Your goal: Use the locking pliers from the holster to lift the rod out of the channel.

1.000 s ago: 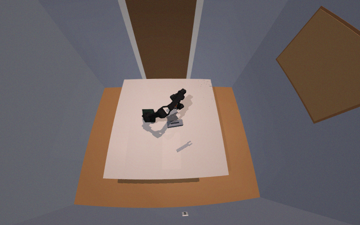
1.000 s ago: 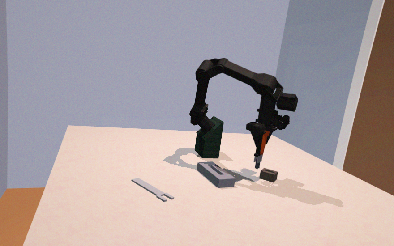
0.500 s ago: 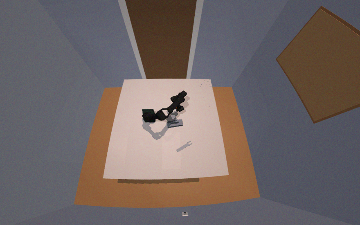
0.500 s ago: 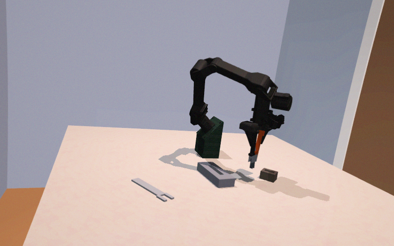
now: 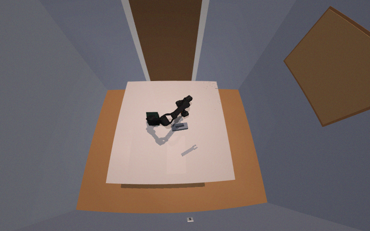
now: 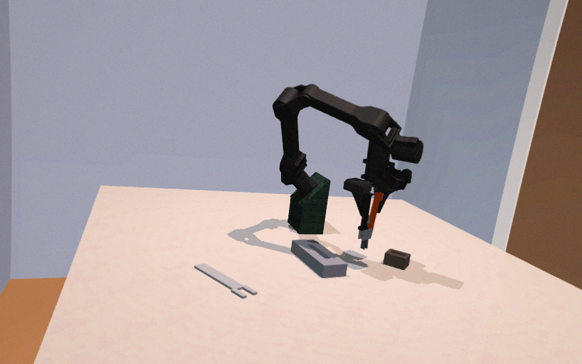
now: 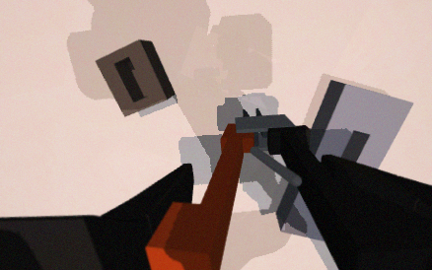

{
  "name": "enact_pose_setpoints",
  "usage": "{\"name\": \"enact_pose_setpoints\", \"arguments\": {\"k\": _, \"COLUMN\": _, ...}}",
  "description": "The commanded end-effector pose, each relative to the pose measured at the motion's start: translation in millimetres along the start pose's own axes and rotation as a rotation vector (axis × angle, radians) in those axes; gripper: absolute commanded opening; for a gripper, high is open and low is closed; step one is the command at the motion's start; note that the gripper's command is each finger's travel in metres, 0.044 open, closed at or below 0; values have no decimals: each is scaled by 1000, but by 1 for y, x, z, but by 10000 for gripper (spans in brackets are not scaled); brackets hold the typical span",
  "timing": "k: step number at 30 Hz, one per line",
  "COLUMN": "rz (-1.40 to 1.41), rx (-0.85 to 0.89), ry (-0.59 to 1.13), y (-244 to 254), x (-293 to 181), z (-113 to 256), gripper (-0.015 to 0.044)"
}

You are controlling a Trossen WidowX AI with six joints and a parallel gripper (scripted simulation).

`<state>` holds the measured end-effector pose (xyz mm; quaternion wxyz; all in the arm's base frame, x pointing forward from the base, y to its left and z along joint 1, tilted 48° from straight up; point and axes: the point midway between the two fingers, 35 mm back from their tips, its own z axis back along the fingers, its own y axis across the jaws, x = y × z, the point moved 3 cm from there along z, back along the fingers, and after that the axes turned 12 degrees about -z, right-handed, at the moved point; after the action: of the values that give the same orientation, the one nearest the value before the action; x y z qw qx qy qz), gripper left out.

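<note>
While the black arm (image 5: 179,109) (image 6: 334,102) is arched near the channel block (image 5: 185,125) (image 6: 334,271) (image 7: 377,105), the orange-handled locking pliers (image 6: 375,210) (image 7: 224,182) are held, jaws down, between the gripper's (image 5: 182,109) (image 6: 372,217) (image 7: 233,155) fingers above and beside it. Near the block, the slotted holster (image 6: 395,260) (image 7: 111,66) is seated; the rod cannot be made out.

The pliers' handle (image 6: 375,210) (image 7: 222,182) looks like matt orange plastic, their head (image 6: 364,234) (image 7: 263,123) like dull grey metal. The arm (image 5: 180,109) (image 6: 334,102) has a dark, plastic-like finish. The block (image 5: 184,128) (image 6: 333,269) (image 7: 377,105) looks smooth, matt grey; the holster (image 6: 396,260) (image 7: 112,67), matt brown. The tabletop (image 5: 147,166) (image 6: 141,325) (image 7: 35,123) is pale and faintly mottled.
</note>
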<state>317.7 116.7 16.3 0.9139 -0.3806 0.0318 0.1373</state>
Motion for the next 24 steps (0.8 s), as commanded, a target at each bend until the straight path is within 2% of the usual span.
{"name": "enact_pose_setpoints", "arguments": {"k": 1, "rz": -17, "rx": -4, "ry": -8, "y": -6, "x": -2, "z": 3, "gripper": 316}}
{"name": "enact_pose_setpoints", "arguments": {"k": 24, "rz": -113, "rx": -7, "ry": -9, "y": -41, "x": -15, "z": 2, "gripper": 316}}
